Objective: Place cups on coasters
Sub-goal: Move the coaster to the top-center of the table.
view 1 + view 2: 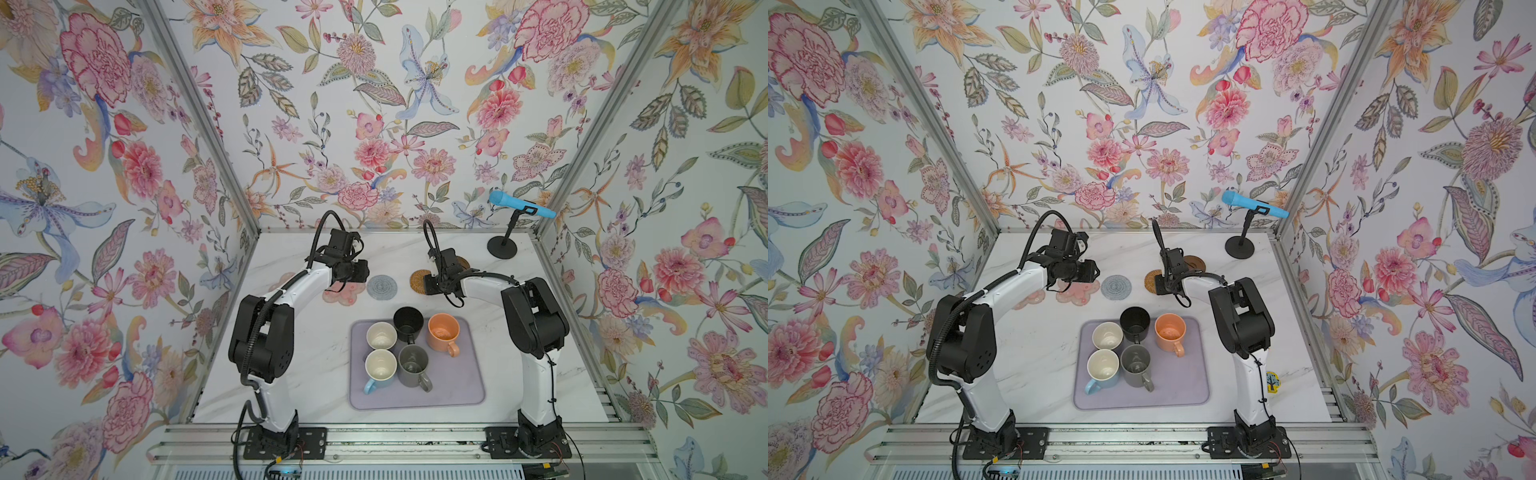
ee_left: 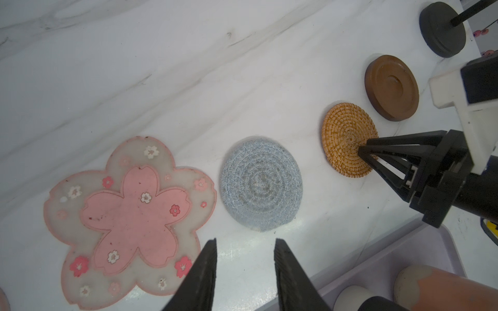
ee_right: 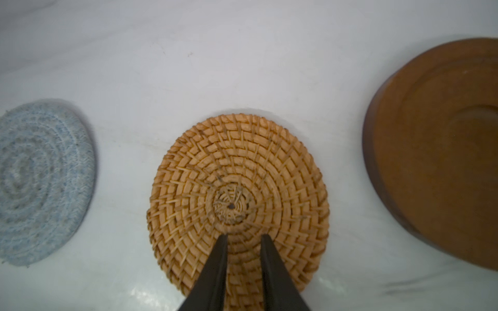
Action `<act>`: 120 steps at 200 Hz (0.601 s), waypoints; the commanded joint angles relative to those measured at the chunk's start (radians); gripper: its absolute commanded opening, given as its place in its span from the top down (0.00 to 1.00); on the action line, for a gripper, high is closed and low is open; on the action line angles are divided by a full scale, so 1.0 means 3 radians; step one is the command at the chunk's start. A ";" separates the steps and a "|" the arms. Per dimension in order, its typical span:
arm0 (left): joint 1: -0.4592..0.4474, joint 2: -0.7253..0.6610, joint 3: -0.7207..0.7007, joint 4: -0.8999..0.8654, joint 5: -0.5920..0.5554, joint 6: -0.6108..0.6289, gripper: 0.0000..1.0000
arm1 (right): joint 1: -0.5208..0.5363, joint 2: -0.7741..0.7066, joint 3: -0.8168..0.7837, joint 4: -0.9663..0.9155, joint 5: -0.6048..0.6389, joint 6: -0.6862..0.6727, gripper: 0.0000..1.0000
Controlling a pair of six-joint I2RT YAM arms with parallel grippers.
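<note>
On the lilac mat (image 1: 461,390), all five cups (image 1: 413,363) sit bunched together, none on a coaster yet. Your left pincer (image 2: 245,242) hangs apart over the desk (image 2: 242,80), near the pink flower coaster (image 2: 134,215). Your right pincer (image 3: 244,235) has its tips nearly together on the woven coaster (image 3: 237,167). It's not gripping.

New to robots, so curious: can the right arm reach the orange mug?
Probably yes. The orange mug sits on the lilac mat, on the side nearest the right gripper, nothing above it; the black and grey mugs stand close.
</note>
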 commanded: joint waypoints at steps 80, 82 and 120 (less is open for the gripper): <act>0.0032 -0.0073 -0.0087 0.0143 0.0056 -0.0048 0.62 | 0.0001 -0.0241 -0.0251 -0.0253 0.0111 -0.0050 0.76; 0.0030 -0.0071 -0.0095 0.0153 0.0060 -0.0052 0.62 | -0.0001 -0.0239 -0.0252 -0.0255 0.0111 -0.0051 0.76; 0.0030 -0.0041 -0.0102 0.0182 0.0079 -0.0058 0.62 | -0.0021 -0.0166 -0.0187 -0.0255 0.0110 -0.0046 0.75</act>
